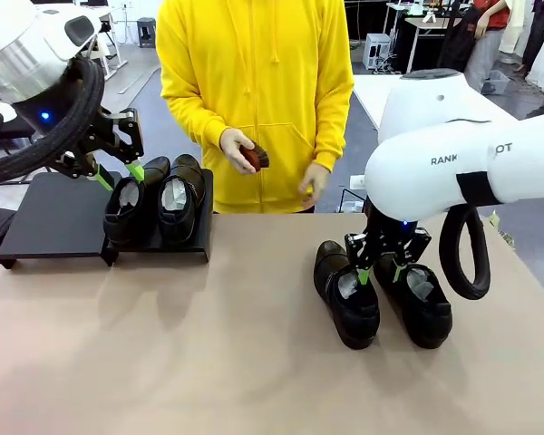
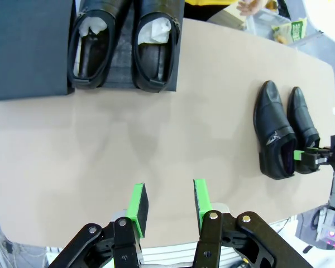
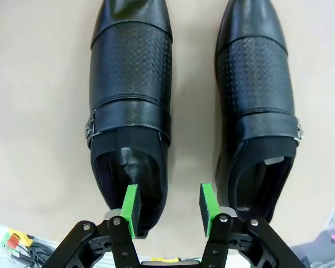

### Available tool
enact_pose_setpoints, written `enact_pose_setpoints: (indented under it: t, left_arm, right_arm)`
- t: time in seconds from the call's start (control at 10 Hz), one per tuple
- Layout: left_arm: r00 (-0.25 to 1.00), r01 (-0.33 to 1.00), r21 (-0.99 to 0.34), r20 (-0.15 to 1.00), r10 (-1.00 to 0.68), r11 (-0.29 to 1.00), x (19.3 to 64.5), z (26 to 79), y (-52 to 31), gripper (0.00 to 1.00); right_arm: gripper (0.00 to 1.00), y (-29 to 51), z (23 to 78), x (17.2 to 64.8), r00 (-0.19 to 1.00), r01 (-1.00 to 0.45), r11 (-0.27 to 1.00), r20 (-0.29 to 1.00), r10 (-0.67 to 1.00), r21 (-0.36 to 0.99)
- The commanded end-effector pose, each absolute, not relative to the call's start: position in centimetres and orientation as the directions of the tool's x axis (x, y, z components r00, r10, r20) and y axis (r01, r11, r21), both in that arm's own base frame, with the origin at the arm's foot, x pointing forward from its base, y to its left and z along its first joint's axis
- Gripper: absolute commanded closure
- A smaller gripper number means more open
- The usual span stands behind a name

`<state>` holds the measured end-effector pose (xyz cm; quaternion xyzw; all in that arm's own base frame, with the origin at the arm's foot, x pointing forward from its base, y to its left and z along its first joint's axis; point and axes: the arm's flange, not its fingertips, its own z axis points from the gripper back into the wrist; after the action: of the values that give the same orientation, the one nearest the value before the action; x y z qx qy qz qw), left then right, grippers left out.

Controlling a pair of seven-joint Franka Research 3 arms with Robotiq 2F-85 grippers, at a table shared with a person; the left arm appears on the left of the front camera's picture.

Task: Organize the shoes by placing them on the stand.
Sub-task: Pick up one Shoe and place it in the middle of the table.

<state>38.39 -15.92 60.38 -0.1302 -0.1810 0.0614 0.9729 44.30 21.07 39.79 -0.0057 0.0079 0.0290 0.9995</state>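
On the stand (image 1: pixel 59 217) we find the left panel bare; two shoes (image 1: pixel 183 181) fill the right one, with our left claw (image 1: pixel 120 176) high up and well short of them, jaws apart. A wide bare stretch of surface (image 1: pixel 245 308) separates the stand from the other pair (image 1: pixel 354 315), whose narrow gap holds one finger of our right claw (image 1: pixel 381 274). A person's hands (image 1: pixel 238 145) hang near the far edge.

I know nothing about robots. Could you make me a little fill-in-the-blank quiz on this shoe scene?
The stand holds ____ shoes. The other pair stands on the ____. The person's hoodie is ____. The left arm's jaws hold ____.
Missing words: two; table; yellow; nothing.
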Motion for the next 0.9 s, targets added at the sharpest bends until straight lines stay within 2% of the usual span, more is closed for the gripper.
enact_pose_setpoints:
  t: [0.0, 0.6, 0.8]
  left_arm:
    - [0.926, -0.064, -0.29, 0.34, 0.165, 0.955, 38.5, 60.4, -15.8, 0.54]
    - [0.926, -0.064, -0.29, 0.34, 0.165, 0.955, 38.5, 60.4, -15.8, 0.54]
    - [0.926, -0.064, -0.29, 0.34, 0.165, 0.955, 38.5, 60.4, -15.8, 0.54]
  right_arm:
    - [0.43, 20.9, 37.9, 45.0, 0.997, -0.08, 0.997, -0.021, 0.08, 0.007]
    - [0.45, 20.9, 33.9, 45.8, 0.995, -0.064, 0.998, -0.072, 0.063, -0.022]
    - [0.82, 20.9, 33.6, 45.6, 0.996, -0.064, 0.997, -0.07, 0.062, -0.034]
